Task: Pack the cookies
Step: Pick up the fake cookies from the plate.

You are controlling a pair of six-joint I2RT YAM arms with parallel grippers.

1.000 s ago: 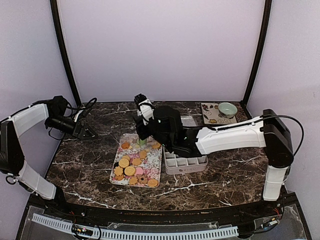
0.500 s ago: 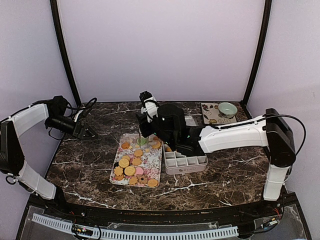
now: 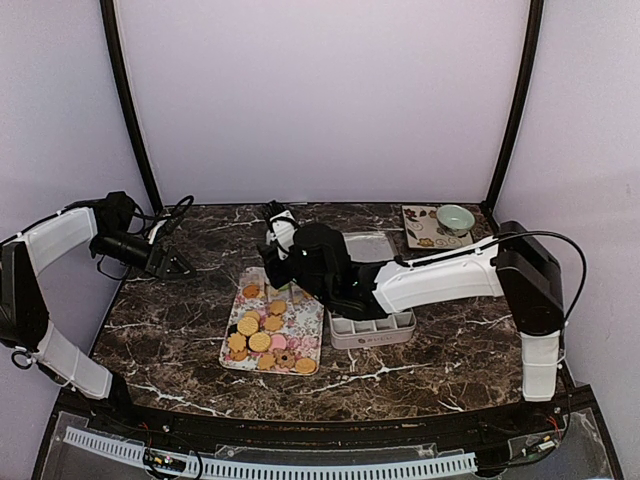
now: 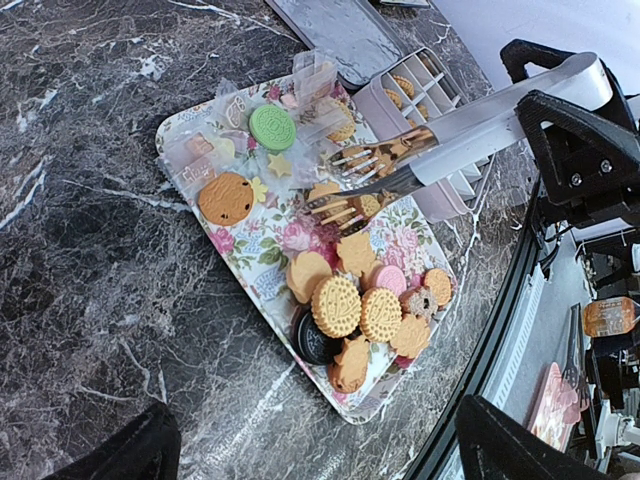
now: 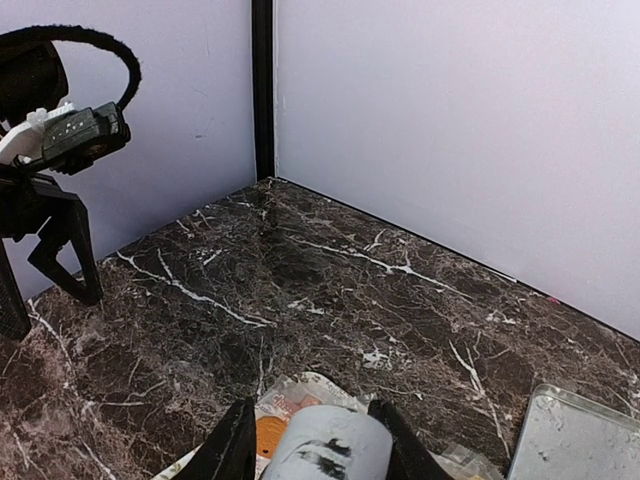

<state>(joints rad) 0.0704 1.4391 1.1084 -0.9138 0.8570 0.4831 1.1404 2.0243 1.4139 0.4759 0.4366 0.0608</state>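
Your right pincer (image 5: pixel 320 447) was closed round the handle end of the metal tongs (image 4: pixel 455 128), whose grey rounded butt sat between the two fingers in the right wrist view; seen from the left wrist, the tongs slanted down from that pincer toward the floral tray (image 4: pixel 292 240), their forked tips a little apart and low over the cookies (image 4: pixel 338 305) near the tray's middle; whether the tips touched a cookie I could not tell. Your left pincer (image 4: pixel 315 440) stood spread wide with nothing between its fingers; it hung above the tabletop (image 3: pixel 170 325) off the tray's left side, apart from it, and faced back across at the tray.

The cookies lay mostly on the tray; a cluster of golden round and flower-shaped ones filled the end nearer the arm bases, with a pink one (image 4: pixel 385 278) and a dark brown one (image 4: pixel 313 345) among them; a green one (image 4: pixel 272 127) and an orange-brown round one (image 4: pixel 225 198) lay toward the far end, beside bits of clear plastic (image 4: pixel 312 75). A few more cookies sat in the compartments of the grey box (image 3: pixel 372 330), which stood just beside the tray's right edge, partly under your right arm in the top view. A grey lid (image 3: pixel 362 244) lay flat on the tabletop behind the box; at the far right corner a green bowl (image 3: pixel 455 217) stood on a patterned mat (image 3: pixel 422 232).
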